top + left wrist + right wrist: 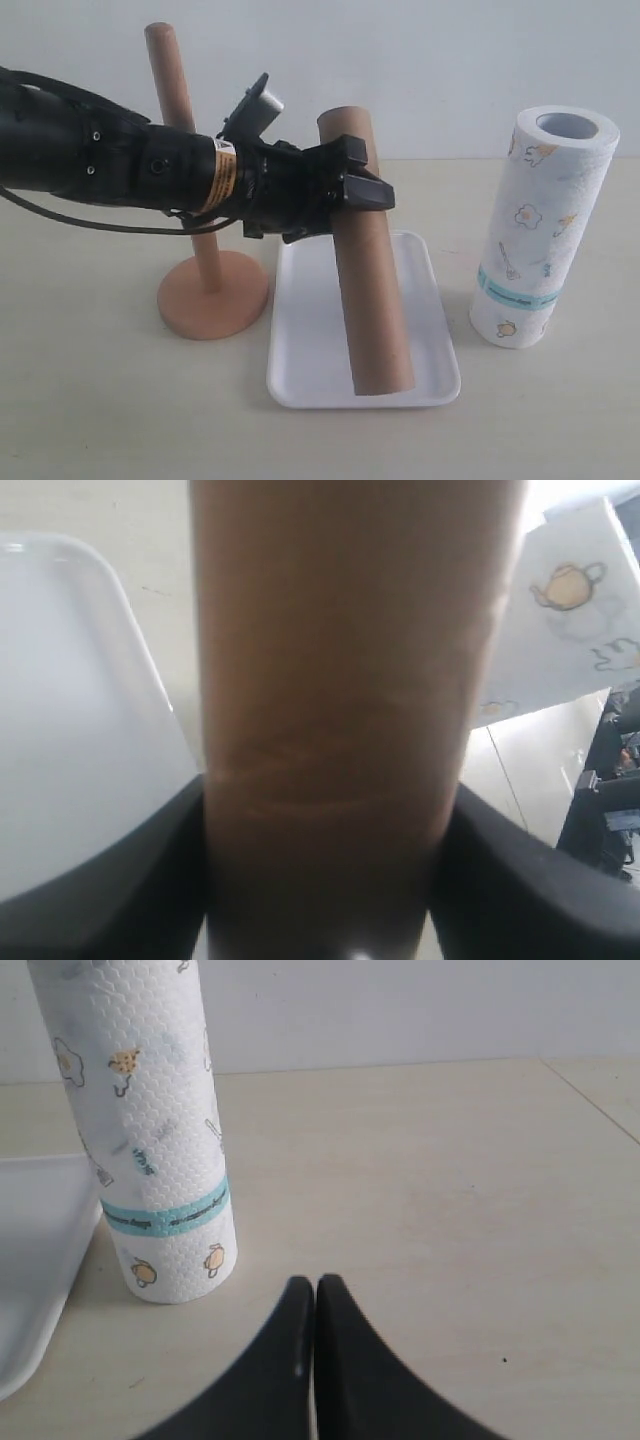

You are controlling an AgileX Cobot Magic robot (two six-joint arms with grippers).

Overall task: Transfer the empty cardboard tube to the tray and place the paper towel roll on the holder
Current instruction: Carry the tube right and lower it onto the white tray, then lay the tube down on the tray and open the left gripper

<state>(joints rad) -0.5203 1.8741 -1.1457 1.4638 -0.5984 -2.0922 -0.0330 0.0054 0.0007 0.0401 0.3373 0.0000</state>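
The brown empty cardboard tube [372,300] is held in the air with its lower end above the white tray [305,350] and its top end raised toward the back. My left gripper [350,190] is shut on the tube's upper part; its black fingers [120,880] press both sides of the tube [340,680]. The paper towel roll [540,230] stands upright to the right of the tray. The wooden holder [210,295] stands left of the tray, its dowel partly behind my left arm. My right gripper [315,1285] is shut and empty, well away from the roll [150,1140].
A pale wall runs along the back edge of the beige table [100,420]. In the right wrist view, bare tabletop [450,1190] stretches beyond the roll, and the tray's corner [30,1260] shows beside it.
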